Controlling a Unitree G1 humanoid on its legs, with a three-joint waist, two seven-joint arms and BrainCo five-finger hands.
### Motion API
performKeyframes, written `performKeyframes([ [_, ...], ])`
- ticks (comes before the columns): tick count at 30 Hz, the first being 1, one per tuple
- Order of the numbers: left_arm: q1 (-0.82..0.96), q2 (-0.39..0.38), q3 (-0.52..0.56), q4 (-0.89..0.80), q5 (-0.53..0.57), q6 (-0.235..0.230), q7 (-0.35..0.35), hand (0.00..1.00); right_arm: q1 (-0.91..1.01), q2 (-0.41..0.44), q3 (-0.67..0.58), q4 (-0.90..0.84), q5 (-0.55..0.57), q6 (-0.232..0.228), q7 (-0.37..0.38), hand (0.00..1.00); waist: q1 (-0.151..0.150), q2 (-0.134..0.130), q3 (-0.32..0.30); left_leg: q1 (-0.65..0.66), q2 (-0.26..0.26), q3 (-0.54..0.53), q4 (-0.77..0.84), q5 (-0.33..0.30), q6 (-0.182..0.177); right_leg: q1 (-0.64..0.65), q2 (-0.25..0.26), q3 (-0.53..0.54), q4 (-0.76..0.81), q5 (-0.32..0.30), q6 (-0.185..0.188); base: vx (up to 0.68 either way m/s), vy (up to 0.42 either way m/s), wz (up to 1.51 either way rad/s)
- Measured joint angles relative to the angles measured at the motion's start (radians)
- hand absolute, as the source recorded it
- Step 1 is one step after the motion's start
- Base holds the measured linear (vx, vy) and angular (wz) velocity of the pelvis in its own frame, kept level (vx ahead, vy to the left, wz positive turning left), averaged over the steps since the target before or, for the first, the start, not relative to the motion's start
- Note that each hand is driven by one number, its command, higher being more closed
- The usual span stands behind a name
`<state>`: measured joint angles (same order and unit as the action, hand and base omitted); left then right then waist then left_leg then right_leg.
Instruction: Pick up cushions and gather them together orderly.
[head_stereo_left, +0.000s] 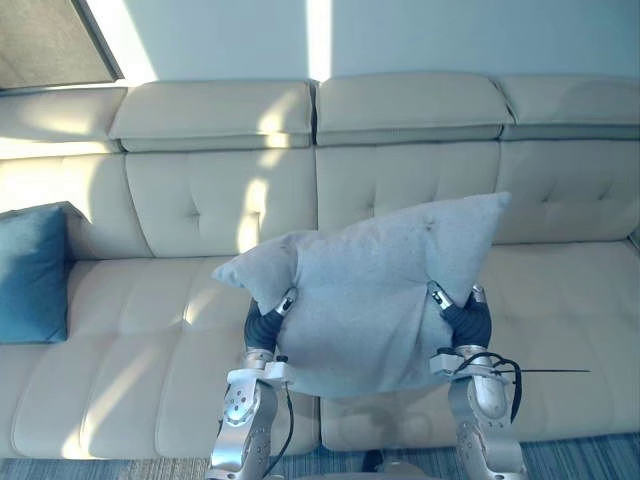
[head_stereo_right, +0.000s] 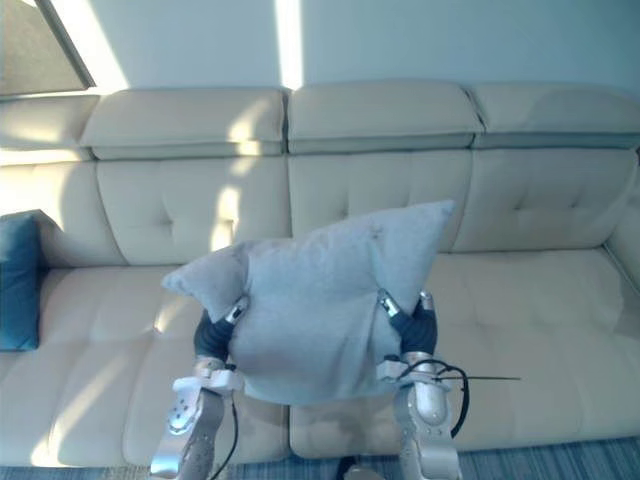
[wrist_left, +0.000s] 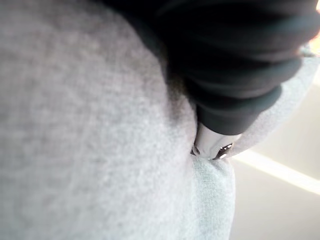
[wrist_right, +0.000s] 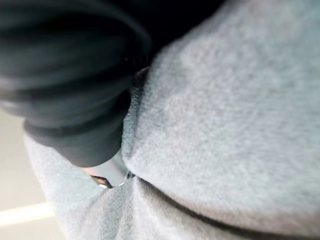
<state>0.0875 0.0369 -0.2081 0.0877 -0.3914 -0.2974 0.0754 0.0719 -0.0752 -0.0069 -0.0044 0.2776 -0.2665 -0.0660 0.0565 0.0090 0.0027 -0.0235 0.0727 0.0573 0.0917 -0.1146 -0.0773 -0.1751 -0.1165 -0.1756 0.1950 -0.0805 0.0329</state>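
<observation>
Left hand (head_stereo_left: 263, 328) and right hand (head_stereo_left: 468, 322) hold the grey cushion (head_stereo_left: 370, 300) above the sofa (head_stereo_left: 150, 330); each pinches it at one side.

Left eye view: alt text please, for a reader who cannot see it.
A large grey cushion is held up between the robot's left hand and right hand, one at each side, in front of a cream sofa. A blue cushion leans at the sofa's left end.

grey cushion (head_stereo_left: 370, 300) of matt fuzzy cloth, cream sofa (head_stereo_left: 400, 190) of smooth leather-like upholstery, blue cushion (head_stereo_left: 30, 270) of matt cloth
</observation>
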Motion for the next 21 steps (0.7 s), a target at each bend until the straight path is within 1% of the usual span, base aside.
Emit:
performKeyframes([
  [1,-0.012,0.008,0.003,0.01,0.002,0.0,0.009,1.0,-0.023,-0.003,-0.002,0.024,-0.001,0.002,-0.003,1.0,-0.002,0.0,-0.001,-0.002,-0.004,-0.005,-0.007,0.004,-0.005,0.002,-0.002,0.001,-0.017,0.014,0.008,-0.02,0.155,0.11],
  [3,-0.079,0.049,0.018,0.049,0.022,0.0,0.045,1.0,-0.093,-0.005,0.011,0.076,-0.002,0.01,-0.015,1.0,-0.002,0.001,0.003,-0.039,-0.022,-0.028,-0.002,0.007,-0.001,0.021,-0.018,-0.017,-0.105,0.066,0.026,-0.05,0.125,0.28],
  [4,-0.099,0.06,0.022,0.056,0.029,0.0,0.056,1.0,-0.113,-0.005,0.013,0.088,-0.002,0.011,-0.018,1.0,-0.002,0.0,0.004,-0.05,-0.029,-0.037,-0.002,0.011,0.002,0.022,-0.023,-0.023,-0.125,0.08,0.032,-0.07,0.095,0.35],
  [5,-0.141,0.078,0.026,0.066,0.037,0.0,0.074,1.0,-0.157,-0.007,0.013,0.112,-0.003,0.012,-0.027,1.0,-0.001,-0.001,0.011,-0.071,-0.037,-0.043,-0.002,0.018,0.006,0.023,-0.029,-0.033,-0.155,0.103,0.033,-0.09,0.083,0.32],
  [7,-0.21,0.1,0.032,0.073,0.038,-0.002,0.102,1.0,-0.237,-0.008,0.012,0.149,-0.002,0.012,-0.052,1.0,-0.001,-0.008,0.044,-0.092,-0.051,-0.057,-0.002,0.036,0.007,0.02,-0.041,-0.04,-0.173,0.117,0.032,-0.11,0.059,0.33],
  [8,-0.256,0.108,0.034,0.089,0.038,-0.002,0.121,1.0,-0.28,-0.014,0.011,0.163,-0.002,0.012,-0.072,1.0,-0.001,-0.005,0.057,-0.112,-0.052,-0.069,-0.002,0.043,0.009,0.007,-0.042,-0.044,-0.175,0.127,0.031,-0.14,0.022,0.29],
  [9,-0.286,0.109,0.035,0.094,0.038,-0.003,0.139,1.0,-0.322,-0.014,0.011,0.178,-0.002,0.012,-0.085,1.0,-0.001,-0.007,0.059,-0.137,-0.052,-0.071,-0.003,0.048,0.008,-0.017,-0.042,-0.045,-0.174,0.13,0.03,-0.14,0.013,0.22],
  [12,-0.314,0.108,0.037,0.094,0.038,-0.009,0.163,1.0,-0.359,-0.016,0.01,0.179,-0.003,0.012,-0.112,1.0,0.001,-0.007,0.068,-0.162,-0.048,-0.072,-0.003,0.057,0.004,-0.041,-0.04,-0.044,-0.167,0.131,0.031,-0.1,-0.01,0.05],
  [15,-0.318,0.091,0.033,0.094,0.038,-0.01,0.167,1.0,-0.361,-0.022,0.008,0.174,-0.003,0.012,-0.13,1.0,0.0,-0.006,0.073,-0.166,-0.044,-0.065,-0.003,0.062,0.0,-0.059,-0.033,-0.036,-0.15,0.129,0.028,-0.08,-0.03,-0.09],
  [16,-0.35,0.09,0.028,0.101,0.037,-0.013,0.172,1.0,-0.385,-0.032,-0.002,0.175,-0.002,0.012,-0.136,1.0,0.002,-0.006,0.096,-0.178,-0.035,-0.06,-0.003,0.065,-0.001,-0.086,-0.031,-0.03,-0.125,0.128,0.027,-0.12,-0.041,-0.11],
  [17,-0.375,0.093,0.022,0.112,0.036,-0.015,0.178,1.0,-0.4,-0.04,-0.008,0.176,-0.001,0.012,-0.14,1.0,0.003,-0.007,0.101,-0.193,-0.034,-0.056,-0.002,0.067,-0.001,-0.106,-0.031,-0.028,-0.113,0.128,0.026,-0.18,-0.046,-0.05],
  [18,-0.462,0.109,0.012,0.155,0.035,-0.015,0.186,1.0,-0.453,-0.061,-0.027,0.182,0.001,0.013,-0.151,1.0,0.004,-0.008,0.112,-0.242,-0.033,-0.051,-0.001,0.078,-0.002,-0.17,-0.034,-0.024,-0.078,0.128,0.026,-0.2,-0.035,0.02],
  [19,-0.543,0.134,0.008,0.196,0.033,-0.015,0.189,1.0,-0.509,-0.08,-0.033,0.197,0.01,0.013,-0.161,1.0,0.002,-0.012,0.117,-0.289,-0.033,-0.047,-0.001,0.093,-0.002,-0.23,-0.038,-0.019,-0.051,0.134,0.017,-0.24,-0.044,-0.04],
  [21,-0.676,0.188,-0.001,0.265,0.015,-0.015,0.205,1.0,-0.621,-0.107,-0.033,0.246,0.04,0.013,-0.174,1.0,0.002,-0.02,0.142,-0.334,-0.031,-0.031,0.005,0.107,-0.005,-0.293,-0.038,-0.003,-0.024,0.141,0.007,-0.18,-0.046,-0.12],
])
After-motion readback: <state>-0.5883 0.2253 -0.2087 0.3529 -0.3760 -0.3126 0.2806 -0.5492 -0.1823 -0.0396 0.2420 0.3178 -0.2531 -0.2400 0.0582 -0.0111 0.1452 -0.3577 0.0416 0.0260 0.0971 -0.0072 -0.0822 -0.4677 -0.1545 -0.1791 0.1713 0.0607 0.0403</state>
